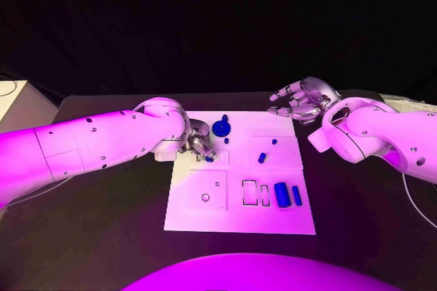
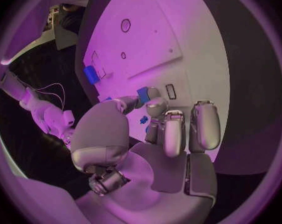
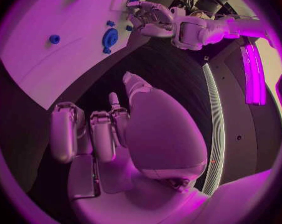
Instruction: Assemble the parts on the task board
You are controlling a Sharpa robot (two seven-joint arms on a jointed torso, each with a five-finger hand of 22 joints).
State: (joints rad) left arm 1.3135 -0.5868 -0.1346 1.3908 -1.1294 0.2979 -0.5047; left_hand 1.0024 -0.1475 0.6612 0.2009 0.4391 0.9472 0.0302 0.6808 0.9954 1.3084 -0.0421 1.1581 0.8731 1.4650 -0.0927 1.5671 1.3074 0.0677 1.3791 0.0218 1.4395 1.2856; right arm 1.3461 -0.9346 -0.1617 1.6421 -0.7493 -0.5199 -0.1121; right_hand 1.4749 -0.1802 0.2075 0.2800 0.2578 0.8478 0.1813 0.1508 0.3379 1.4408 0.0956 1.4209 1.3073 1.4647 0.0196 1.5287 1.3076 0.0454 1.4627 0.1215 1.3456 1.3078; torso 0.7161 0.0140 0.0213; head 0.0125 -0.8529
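Blue part (image 2: 142, 92) pinched in left hand (image 1: 197, 144), right hand (image 1: 300, 100) empty, fingers loosely spread

The left hand's fingers (image 1: 202, 147) partly hide a small blue part (image 1: 209, 157).

Black table (image 1: 109, 240), dark backdrop behind, pale cabinet (image 1: 16, 105) at the left edge

Board (image 1: 239, 223) mid-table (image 1: 109, 240). Gear (image 1: 221, 127) at far edge of board, small peg (image 1: 262, 157) nearer and to its right. Cylinder (image 1: 282, 194) and bar (image 1: 297, 195) side by side near right edge, slots (image 1: 249, 192) just left of them. Left hand (image 1: 199, 146) over board's far-left part, pinching small part (image 1: 209, 158). Right hand (image 1: 300, 100) beyond far-right corner, off board, holding nothing.
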